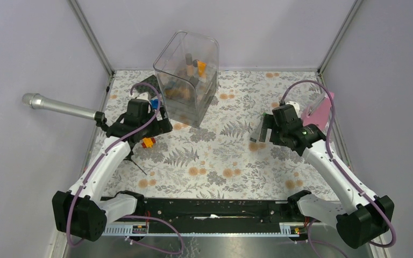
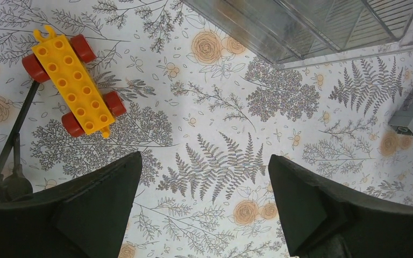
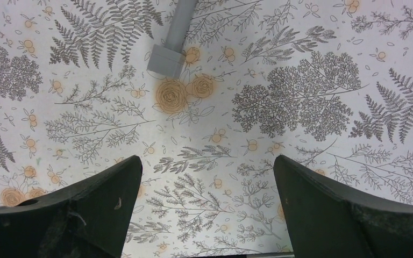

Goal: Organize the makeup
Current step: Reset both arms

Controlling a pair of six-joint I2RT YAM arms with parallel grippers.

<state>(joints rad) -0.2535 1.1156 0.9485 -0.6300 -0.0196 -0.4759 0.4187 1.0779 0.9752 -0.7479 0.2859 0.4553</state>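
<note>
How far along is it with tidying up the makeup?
Partly done: a few items stand in the clear bin. Nothing is in hand; the left gripper and right gripper are open and empty. Left to do: the grey tube lying on the table and the pink palette at the right edge.

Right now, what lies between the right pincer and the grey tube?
Nothing but bare floral table cover. In the right wrist view the open right pincer faces the grey tube, with only the printed surface between them.
</note>
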